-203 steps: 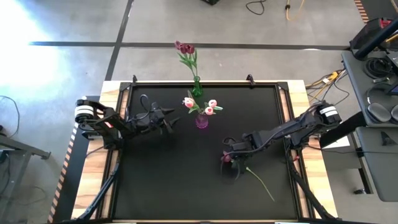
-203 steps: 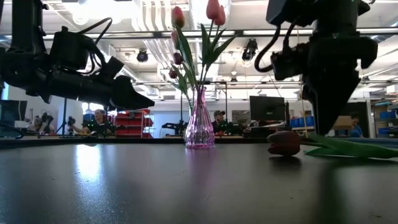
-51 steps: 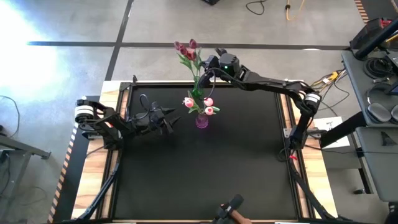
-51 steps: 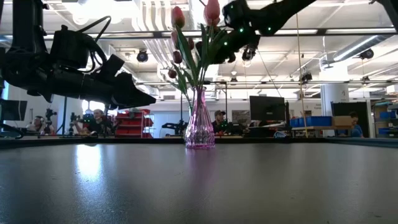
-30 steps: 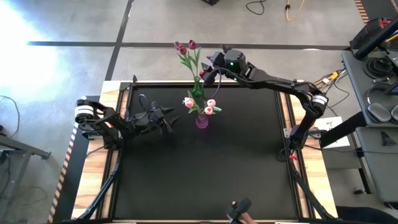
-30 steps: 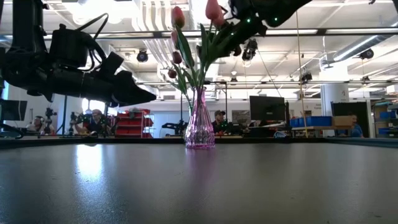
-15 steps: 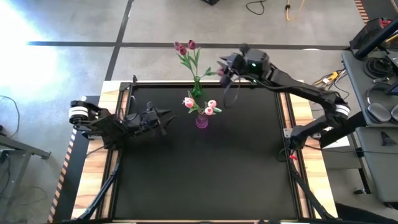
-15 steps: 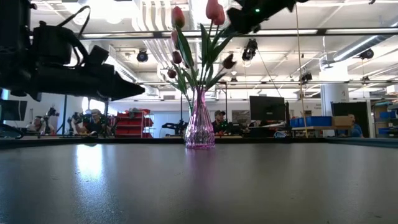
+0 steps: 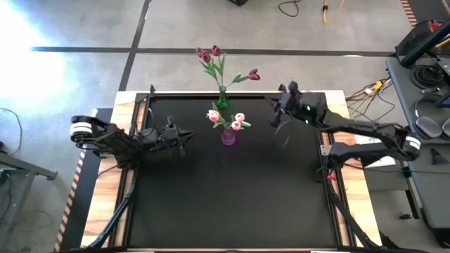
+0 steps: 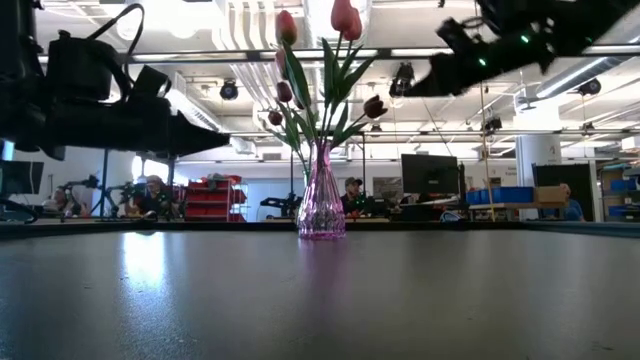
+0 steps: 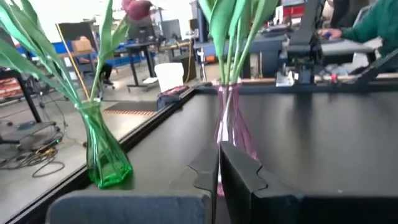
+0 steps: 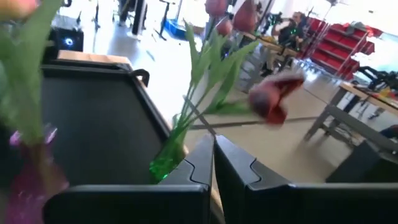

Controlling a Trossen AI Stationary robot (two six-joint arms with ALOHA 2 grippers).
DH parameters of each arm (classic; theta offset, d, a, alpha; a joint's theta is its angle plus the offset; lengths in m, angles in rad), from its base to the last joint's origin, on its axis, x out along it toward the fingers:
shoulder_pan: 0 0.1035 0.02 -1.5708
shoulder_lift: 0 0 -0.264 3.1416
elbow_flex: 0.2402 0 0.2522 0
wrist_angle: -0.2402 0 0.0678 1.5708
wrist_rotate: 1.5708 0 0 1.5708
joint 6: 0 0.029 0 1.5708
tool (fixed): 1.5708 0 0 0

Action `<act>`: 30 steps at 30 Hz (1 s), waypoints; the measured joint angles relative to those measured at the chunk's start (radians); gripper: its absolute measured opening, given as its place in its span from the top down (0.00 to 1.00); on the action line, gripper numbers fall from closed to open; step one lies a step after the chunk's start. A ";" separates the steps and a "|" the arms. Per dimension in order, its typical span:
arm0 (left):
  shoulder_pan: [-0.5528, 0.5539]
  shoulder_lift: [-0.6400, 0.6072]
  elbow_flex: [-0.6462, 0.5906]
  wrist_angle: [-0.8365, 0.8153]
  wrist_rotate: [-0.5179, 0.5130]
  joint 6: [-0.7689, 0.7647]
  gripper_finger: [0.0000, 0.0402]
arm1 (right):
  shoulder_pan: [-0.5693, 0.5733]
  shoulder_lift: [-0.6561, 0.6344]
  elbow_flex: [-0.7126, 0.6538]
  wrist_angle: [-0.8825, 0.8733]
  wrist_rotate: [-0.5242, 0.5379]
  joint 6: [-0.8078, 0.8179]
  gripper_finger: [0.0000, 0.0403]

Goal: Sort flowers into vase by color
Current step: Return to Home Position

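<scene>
A green vase (image 9: 222,100) stands at the mat's far edge and holds dark red tulips (image 9: 208,53); one more dark red head (image 9: 253,74) leans out toward the right. Just nearer stands a pink vase (image 9: 228,136) with pale pink-white tulips (image 9: 235,121). My left gripper (image 9: 181,135) is shut, left of the pink vase and pointing at it. My right gripper (image 9: 276,104) is shut, up in the air to the right of both vases. The right wrist view shows the green vase (image 12: 166,158) and the leaning head (image 12: 273,99) beyond the shut fingers.
The black mat (image 9: 225,204) lies bare in its near half. Wooden strips (image 9: 105,197) and rails run along the left and right sides. A cable loop (image 9: 283,131) hangs under my right arm. Beyond the table are desks, monitors and a seated person (image 10: 352,190).
My right gripper has drawn away from the green vase toward the table's right edge and somewhat nearer, and has shut empty. One dark red tulip now leans out of the green vase to the right. My left gripper has shut and pulled back slightly toward the left edge.
</scene>
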 joint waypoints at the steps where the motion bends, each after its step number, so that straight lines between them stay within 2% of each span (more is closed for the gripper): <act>1: 0.000 -0.005 0.000 -0.016 -0.001 0.002 1.00 | 0.005 -0.019 -0.055 0.047 0.000 0.008 0.98; 8: 0.000 -0.050 0.000 -0.072 -0.001 0.002 1.00 | 0.052 -0.140 -0.335 0.275 0.009 0.070 0.98; 17: 0.000 -0.172 0.000 -0.214 -0.006 0.006 1.00 | 0.162 -0.389 -0.576 0.269 0.162 0.111 0.98; 30: -0.004 -0.370 0.000 -0.457 -0.052 -0.011 1.00 | 0.218 -0.725 -0.589 -0.044 0.195 0.114 0.98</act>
